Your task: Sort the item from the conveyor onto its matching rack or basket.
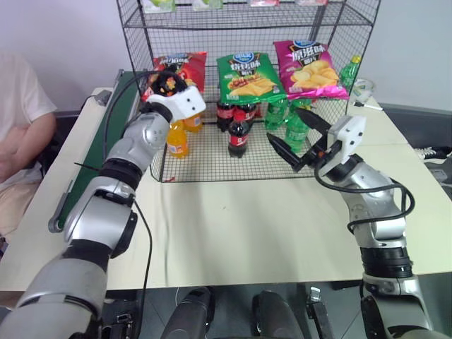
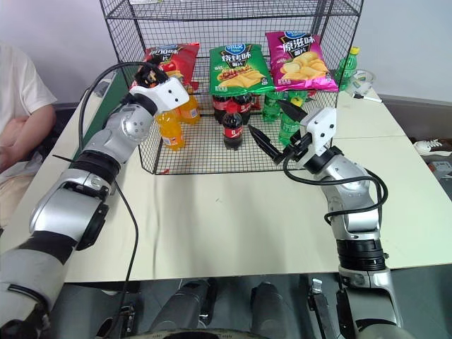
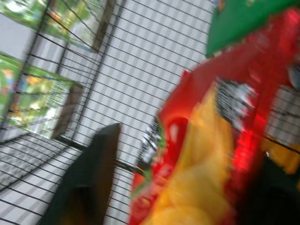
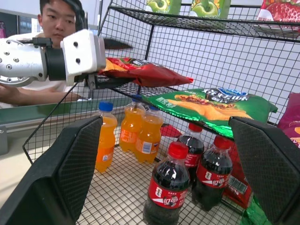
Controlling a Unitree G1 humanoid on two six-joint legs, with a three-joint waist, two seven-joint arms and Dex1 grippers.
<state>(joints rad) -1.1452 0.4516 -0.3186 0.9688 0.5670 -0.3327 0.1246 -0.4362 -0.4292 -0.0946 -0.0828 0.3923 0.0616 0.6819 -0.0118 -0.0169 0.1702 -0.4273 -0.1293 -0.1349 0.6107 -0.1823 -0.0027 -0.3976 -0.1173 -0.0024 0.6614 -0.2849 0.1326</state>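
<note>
- The red crisp bag [image 4: 147, 72] lies on the sloped middle shelf of the black wire rack [image 1: 141, 28], beside the green crisp bag [image 1: 247, 76].
- The left gripper [image 4: 110, 61] is at the bag's near end, jaws apart with the bag between them.
- The right gripper [image 1: 296, 138] hovers before the rack above the tabletop [image 1: 233, 226], jaws wide apart and empty.
- The conveyor [image 1: 116, 116] runs along the tabletop's left.

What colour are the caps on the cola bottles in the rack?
Red caps on the cola bottles, clearest in the right wrist view.
</note>
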